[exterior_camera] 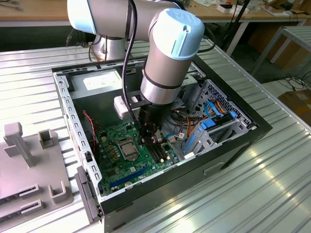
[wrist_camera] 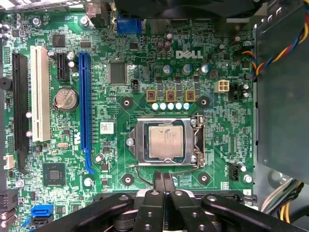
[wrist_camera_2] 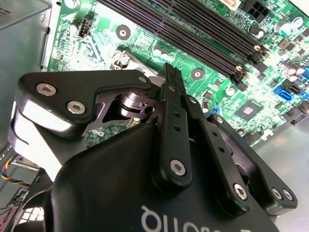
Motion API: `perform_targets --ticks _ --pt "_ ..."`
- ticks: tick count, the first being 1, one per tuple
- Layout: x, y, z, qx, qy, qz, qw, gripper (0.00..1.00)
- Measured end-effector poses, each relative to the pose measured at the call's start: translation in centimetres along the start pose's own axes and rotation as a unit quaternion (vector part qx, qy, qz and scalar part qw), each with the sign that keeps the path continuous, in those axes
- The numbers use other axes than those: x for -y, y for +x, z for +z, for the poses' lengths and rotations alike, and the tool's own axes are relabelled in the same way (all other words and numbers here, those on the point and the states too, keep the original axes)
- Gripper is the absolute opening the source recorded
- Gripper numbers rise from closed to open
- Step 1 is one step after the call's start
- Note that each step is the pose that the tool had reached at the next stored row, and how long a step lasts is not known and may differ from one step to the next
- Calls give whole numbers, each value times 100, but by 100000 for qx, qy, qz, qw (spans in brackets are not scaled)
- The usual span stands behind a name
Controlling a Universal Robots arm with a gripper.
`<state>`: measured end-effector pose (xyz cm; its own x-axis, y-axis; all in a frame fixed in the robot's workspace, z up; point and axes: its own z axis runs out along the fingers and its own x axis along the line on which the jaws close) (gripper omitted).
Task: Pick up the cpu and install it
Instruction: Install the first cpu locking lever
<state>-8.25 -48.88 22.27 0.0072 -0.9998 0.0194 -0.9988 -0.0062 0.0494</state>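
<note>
- The cpu (wrist_camera: 165, 140) lies flat inside the socket frame (wrist_camera: 198, 141), with its silver-grey top facing up.
- The gripper (wrist_camera: 163, 176) hangs just beside one edge of the socket frame and is apart from the cpu.
- Its two fingers (wrist_camera: 168, 181) are pressed together, and nothing is between them.
- The socket frame sits on the green motherboard (wrist_camera: 120, 48), inside the open computer case (exterior_camera: 233, 145).
- A long blue slot (wrist_camera: 84, 111) runs well apart from the socket frame.
</note>
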Motion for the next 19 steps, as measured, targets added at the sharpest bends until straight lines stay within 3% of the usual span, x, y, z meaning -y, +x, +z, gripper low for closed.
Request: perform_targets --ticks 10,19 --pt "1 23 42 -245 12 -276 99999 11" --pt "2 69 56 -813 7 -565 99995 11"
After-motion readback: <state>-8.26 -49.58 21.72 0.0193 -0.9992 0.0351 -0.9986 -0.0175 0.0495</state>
